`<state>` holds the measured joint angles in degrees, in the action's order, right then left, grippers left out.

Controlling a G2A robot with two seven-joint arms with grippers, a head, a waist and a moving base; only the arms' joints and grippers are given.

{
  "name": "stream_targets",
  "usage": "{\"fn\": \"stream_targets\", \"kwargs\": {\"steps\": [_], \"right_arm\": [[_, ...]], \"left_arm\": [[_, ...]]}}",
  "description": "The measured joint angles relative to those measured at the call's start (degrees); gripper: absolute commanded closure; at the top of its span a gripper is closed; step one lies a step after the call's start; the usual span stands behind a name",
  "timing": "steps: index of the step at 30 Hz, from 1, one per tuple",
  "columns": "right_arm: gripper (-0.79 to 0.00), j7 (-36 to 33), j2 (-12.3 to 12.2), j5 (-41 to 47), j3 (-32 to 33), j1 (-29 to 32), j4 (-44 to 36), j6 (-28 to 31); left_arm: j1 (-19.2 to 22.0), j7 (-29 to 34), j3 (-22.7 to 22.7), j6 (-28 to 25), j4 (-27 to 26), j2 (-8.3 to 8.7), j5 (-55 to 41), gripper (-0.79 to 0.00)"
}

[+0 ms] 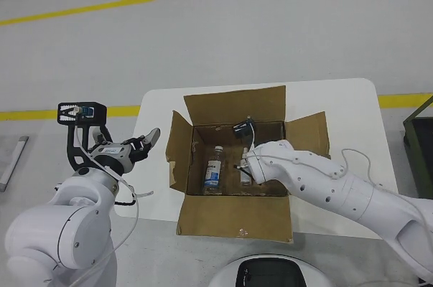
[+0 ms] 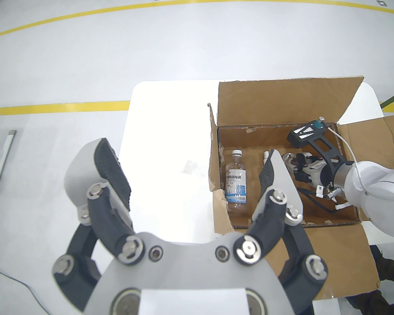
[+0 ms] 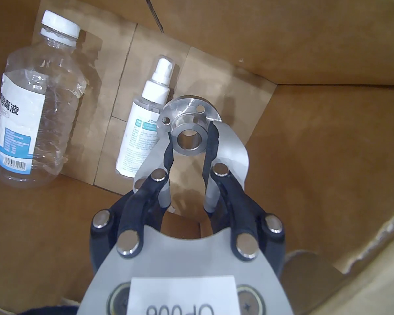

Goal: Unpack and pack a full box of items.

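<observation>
Matt brown cardboard box [image 3: 282,17], a clear, glossy plastic bottle [image 3: 36,99], and a shiny, smooth-machined metal flange [image 3: 187,108].

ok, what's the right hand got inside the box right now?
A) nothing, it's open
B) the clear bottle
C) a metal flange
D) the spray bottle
C: in the right wrist view the right hand is shut on the hub of the metal flange, while the clear bottle and the spray bottle lie apart from it on the floor of the box.
</observation>
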<state>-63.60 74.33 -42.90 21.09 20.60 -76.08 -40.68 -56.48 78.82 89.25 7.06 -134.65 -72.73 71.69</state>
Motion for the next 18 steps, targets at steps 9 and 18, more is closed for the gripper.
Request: {"fn": "stream_targets", "kwargs": {"steps": [9, 18], "right_arm": [[-0.379, -0.07, 0.41, 0.76, 4.14, 0.24, -1.82, 0.07], [-0.613, 7.78, -5.24, 7.04, 27.29, 10.43, -24.03, 1.78]], "left_arm": [[0.00, 0.00, 0.00, 0.00, 0.00, 0.00, 0.00, -0.785], [0.00, 0.00, 0.00, 0.00, 0.00, 0.00, 0.00, -0.785]]}}
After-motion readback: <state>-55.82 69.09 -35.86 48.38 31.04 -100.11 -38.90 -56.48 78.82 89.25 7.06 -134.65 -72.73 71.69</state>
